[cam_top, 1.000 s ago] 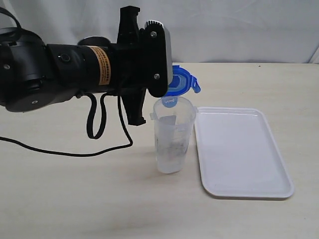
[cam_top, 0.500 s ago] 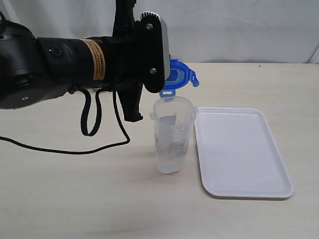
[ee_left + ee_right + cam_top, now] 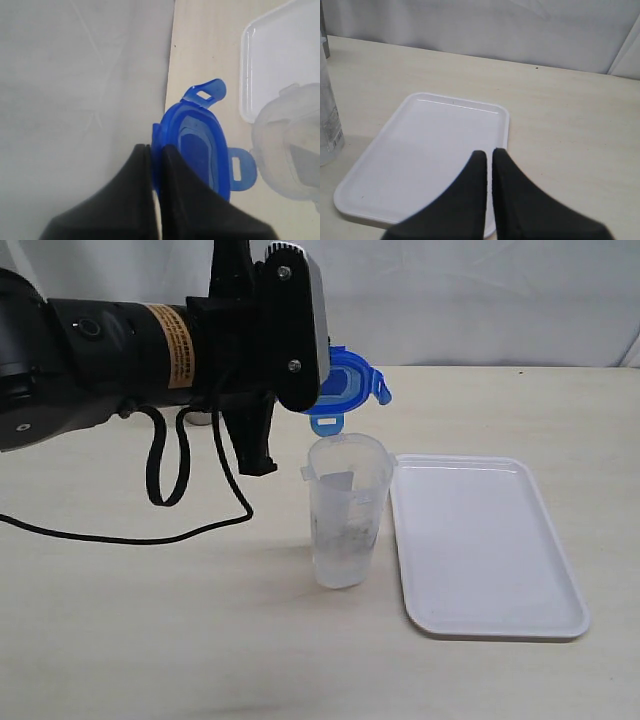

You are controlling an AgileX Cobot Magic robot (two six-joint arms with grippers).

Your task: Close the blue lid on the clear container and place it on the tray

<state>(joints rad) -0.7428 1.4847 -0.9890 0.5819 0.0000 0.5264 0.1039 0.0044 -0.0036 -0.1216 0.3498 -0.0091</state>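
The blue lid (image 3: 345,388) hangs in the air on edge, above and a little behind the clear container (image 3: 345,510), which stands upright and open on the table. My left gripper (image 3: 156,149) is shut on the blue lid (image 3: 197,147) at its rim; in the exterior view the arm's body hides the fingers. One snap flap (image 3: 325,424) dangles just above the container's rim. The white tray (image 3: 480,540) lies empty right of the container. My right gripper (image 3: 489,152) is shut with nothing in it, in the air short of the tray; it does not show in the exterior view.
The left arm's black body (image 3: 150,360) fills the upper left of the exterior view, and its cable (image 3: 170,510) loops down onto the table left of the container. A pale backdrop stands behind the table's far edge.
The left arm has risen and drawn back to the left, carrying the blue lid up and leftward; its flap has lifted out of the container's mouth.
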